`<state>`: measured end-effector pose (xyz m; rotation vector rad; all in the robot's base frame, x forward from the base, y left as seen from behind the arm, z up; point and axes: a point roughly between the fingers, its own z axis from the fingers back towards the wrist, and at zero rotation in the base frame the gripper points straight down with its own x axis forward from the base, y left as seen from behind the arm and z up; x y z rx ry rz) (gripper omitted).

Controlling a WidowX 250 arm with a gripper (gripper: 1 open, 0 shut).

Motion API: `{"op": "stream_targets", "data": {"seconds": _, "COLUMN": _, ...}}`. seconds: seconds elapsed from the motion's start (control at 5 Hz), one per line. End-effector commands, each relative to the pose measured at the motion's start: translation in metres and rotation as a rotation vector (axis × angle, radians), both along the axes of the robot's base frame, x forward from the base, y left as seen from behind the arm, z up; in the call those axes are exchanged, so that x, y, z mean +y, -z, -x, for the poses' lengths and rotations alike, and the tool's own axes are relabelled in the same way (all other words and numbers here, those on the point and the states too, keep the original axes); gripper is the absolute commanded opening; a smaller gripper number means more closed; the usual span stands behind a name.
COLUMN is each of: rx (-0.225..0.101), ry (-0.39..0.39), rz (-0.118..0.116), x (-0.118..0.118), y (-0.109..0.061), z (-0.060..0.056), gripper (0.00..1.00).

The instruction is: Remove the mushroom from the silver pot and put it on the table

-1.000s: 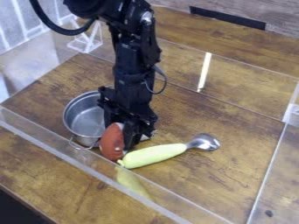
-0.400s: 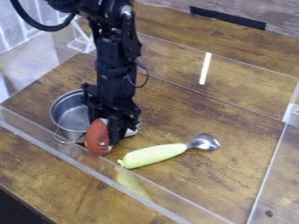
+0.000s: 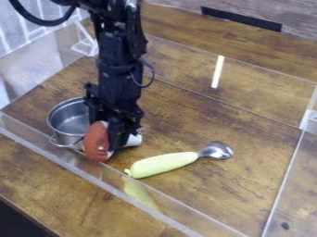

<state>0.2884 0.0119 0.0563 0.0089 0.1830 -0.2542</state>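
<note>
Gripper (image 3: 109, 139) pointing down, jaws partly closed on mushroom (image 3: 98, 142), held just outside silver pot (image 3: 70, 123) rim at pot's 4 o'clock. Pot interior looks empty. Spoon (image 3: 177, 161) on table (image 3: 235, 120), 4 o'clock of gripper.

soft, even indoor light falls on the wooden table (image 3: 235, 120), with a bright white glare streak on the clear wall (image 3: 217, 72) toward 1 o'clock, faint shadows, and a small, grainy, slightly blurred picture overall.
</note>
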Motion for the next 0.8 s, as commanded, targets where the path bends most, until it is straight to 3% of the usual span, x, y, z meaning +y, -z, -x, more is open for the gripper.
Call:
{"op": "stream_targets", "data": {"seconds": 0.0, "rx": -0.116, "ry": 0.077, "rz": 0.005, "x": 0.007, "y": -0.035, "z": -0.009, "gripper": 0.0}}
{"op": "stream_targets", "data": {"seconds": 0.2, "rx": -0.139, "ry": 0.139, "rz": 0.008, "x": 0.013, "y": -0.047, "z": -0.011, "gripper": 0.0}}
{"op": "stream_targets", "data": {"seconds": 0.4, "rx": -0.152, "ry": 0.111, "rz": 0.005, "x": 0.007, "y": -0.062, "z": -0.015, "gripper": 0.0}}
{"op": "stream_targets", "data": {"seconds": 0.6, "rx": -0.18, "ry": 0.101, "rz": 0.009, "x": -0.009, "y": -0.082, "z": -0.027, "gripper": 0.0}}
